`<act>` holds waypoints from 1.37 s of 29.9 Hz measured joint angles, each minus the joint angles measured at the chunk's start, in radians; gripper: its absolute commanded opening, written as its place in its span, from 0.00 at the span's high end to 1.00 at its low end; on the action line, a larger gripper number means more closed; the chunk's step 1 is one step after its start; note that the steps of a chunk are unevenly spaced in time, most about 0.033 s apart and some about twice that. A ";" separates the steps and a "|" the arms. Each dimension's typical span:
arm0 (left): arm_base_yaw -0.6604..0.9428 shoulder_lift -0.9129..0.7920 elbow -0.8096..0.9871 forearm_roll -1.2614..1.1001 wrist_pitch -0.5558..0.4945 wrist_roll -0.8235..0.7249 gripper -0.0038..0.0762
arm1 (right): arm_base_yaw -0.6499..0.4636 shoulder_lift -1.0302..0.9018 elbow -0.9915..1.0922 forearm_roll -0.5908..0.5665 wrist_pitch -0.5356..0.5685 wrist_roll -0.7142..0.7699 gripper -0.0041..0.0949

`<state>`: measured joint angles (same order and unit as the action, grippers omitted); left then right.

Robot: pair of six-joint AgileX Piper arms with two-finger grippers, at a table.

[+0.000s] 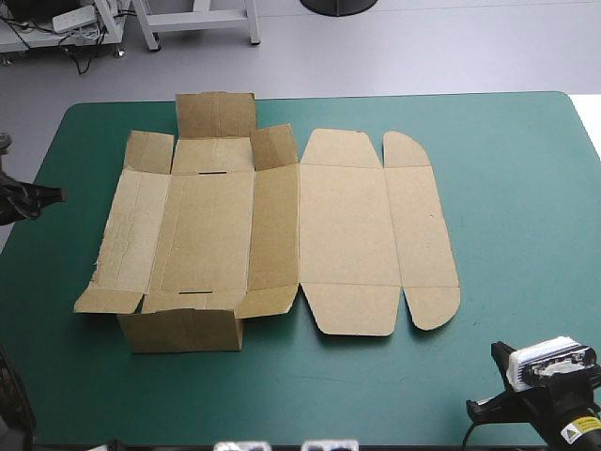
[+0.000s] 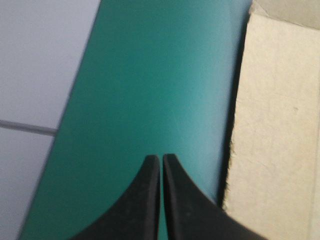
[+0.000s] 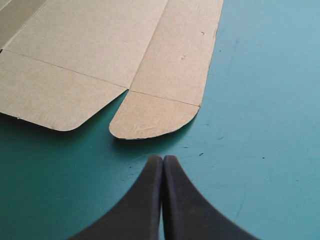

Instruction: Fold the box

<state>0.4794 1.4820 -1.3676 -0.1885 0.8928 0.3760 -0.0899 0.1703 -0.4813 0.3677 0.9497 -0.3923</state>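
The brown box point(image 1: 282, 225) lies as a cut sheet spread across the middle of the table, its panels mostly flat. The far end flap point(image 1: 216, 115) and the near end flap point(image 1: 183, 329) on its left part stand tilted up. My left gripper point(image 1: 58, 195) hovers at the table's left edge, shut and empty. In the left wrist view its tips point(image 2: 161, 157) point along bare cover, with the box's left edge point(image 2: 275, 125) beside them. My right gripper point(image 3: 162, 157) is shut and empty near the table's near right corner, a short way from the box's rounded corner flap point(image 3: 155, 115).
Bare teal-green cover point(image 1: 516, 207) stretches wide to the right of the box and along the near edge. The table's left edge and the grey floor point(image 2: 35, 75) lie close beside the left gripper.
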 measured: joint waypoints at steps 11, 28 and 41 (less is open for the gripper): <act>0.228 0.253 0.000 -0.403 0.307 0.282 0.93 | 0.000 0.000 0.000 0.000 -0.002 0.000 0.98; 0.228 0.308 0.000 -0.371 0.314 0.348 0.74 | 0.000 0.000 0.000 -0.010 -0.003 0.000 0.98; 0.130 0.354 0.000 -0.353 0.314 0.308 0.39 | 0.000 0.000 0.000 -0.027 -0.003 0.000 0.98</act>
<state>0.6091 1.8360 -1.3680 -0.5413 1.2067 0.6838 -0.0899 0.1703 -0.4813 0.3402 0.9467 -0.3923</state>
